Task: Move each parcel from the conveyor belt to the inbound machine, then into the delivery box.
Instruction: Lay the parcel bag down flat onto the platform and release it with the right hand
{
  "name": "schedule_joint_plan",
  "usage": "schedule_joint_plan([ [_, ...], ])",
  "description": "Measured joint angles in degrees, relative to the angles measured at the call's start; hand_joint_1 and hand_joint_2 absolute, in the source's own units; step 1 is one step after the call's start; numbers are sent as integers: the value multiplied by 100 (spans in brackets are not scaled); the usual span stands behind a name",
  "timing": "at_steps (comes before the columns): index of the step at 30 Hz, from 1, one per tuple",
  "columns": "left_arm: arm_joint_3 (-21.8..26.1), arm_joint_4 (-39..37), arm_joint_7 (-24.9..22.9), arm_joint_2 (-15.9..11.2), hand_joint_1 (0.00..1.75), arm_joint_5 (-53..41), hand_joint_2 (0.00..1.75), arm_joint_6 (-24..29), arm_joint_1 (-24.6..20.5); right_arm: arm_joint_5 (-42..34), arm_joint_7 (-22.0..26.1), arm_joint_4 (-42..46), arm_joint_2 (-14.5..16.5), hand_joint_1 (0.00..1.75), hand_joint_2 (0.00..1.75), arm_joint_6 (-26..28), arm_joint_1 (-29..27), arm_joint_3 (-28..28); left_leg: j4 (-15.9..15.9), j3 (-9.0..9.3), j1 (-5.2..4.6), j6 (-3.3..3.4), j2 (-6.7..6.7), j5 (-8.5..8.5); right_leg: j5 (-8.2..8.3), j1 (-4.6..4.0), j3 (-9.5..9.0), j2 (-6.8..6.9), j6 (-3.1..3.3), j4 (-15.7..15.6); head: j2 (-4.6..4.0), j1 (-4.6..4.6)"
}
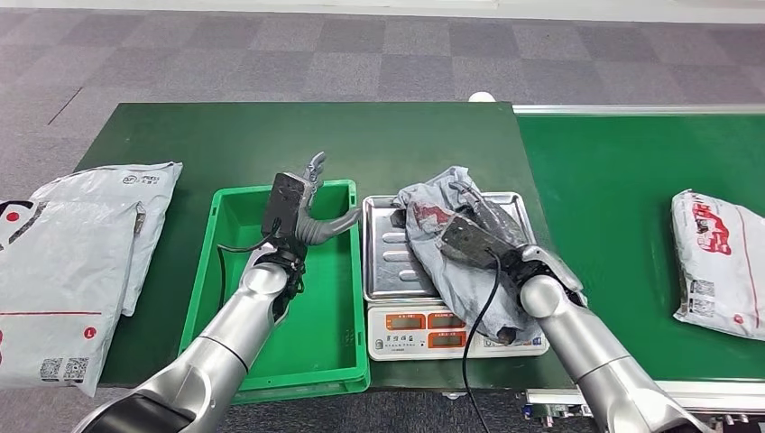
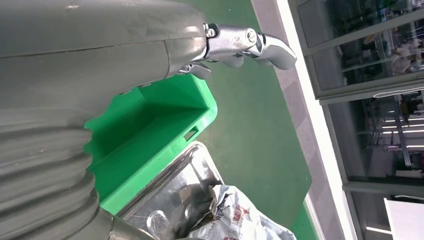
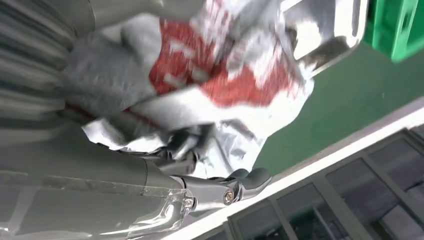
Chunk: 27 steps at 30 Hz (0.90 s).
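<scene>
Green table [image 1: 162, 135]: right hand [image 1: 478, 236] releases parcel [image 1: 433, 212] on scale [image 1: 383, 262].

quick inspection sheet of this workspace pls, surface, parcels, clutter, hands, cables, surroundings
surface: green table beside the green conveyor belt
job's things: crumpled grey parcel on the scale; second parcel on the belt; green box holds no parcel
clutter: two grey mailers at the table's left end
hands: right hand releases the crumpled parcel; left hand over the box, fingers apart, holding nothing
cables: black cable hanging from the right wrist
surroundings: grey carpet tiles; glass partitions
</scene>
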State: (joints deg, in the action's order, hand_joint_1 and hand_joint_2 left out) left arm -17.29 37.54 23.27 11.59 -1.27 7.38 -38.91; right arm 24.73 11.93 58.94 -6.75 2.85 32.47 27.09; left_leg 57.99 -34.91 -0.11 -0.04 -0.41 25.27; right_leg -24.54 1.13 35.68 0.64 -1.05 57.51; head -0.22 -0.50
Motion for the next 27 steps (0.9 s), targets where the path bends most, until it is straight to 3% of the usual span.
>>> schedule_joint_plan([
  [5,-64,27,52,7,0,-24,175,-33,-2,-584,497,-307,7,0,175,-157,154,-285,3,1,-1,0,0,0,1,1,0,0,0,0,0,0],
  [11,-299,120,141,55,0,-126,175,-64,-21,-2070,1344,-642,3,0,175,-858,365,-863,4,1,-2,0,1,0,1,1,1,-1,0,0,0,0],
  [19,-600,175,88,151,0,-22,175,-83,-231,-3272,1425,-1310,-7,0,175,-1398,794,-1474,5,2,-2,1,3,0,3,1,0,-3,-1,0,0,1],
  [21,-683,174,-8,201,0,10,175,-116,-316,-3346,1452,-1492,-12,0,175,-1223,899,-1551,6,2,-2,1,2,-1,3,1,0,-2,-1,0,0,1],
  [27,-1099,106,-370,369,0,-154,175,-140,-596,-3043,1517,-1754,-135,0,175,146,1014,-1704,9,1,-5,3,3,2,3,3,0,-4,-1,-1,0,-1],
])
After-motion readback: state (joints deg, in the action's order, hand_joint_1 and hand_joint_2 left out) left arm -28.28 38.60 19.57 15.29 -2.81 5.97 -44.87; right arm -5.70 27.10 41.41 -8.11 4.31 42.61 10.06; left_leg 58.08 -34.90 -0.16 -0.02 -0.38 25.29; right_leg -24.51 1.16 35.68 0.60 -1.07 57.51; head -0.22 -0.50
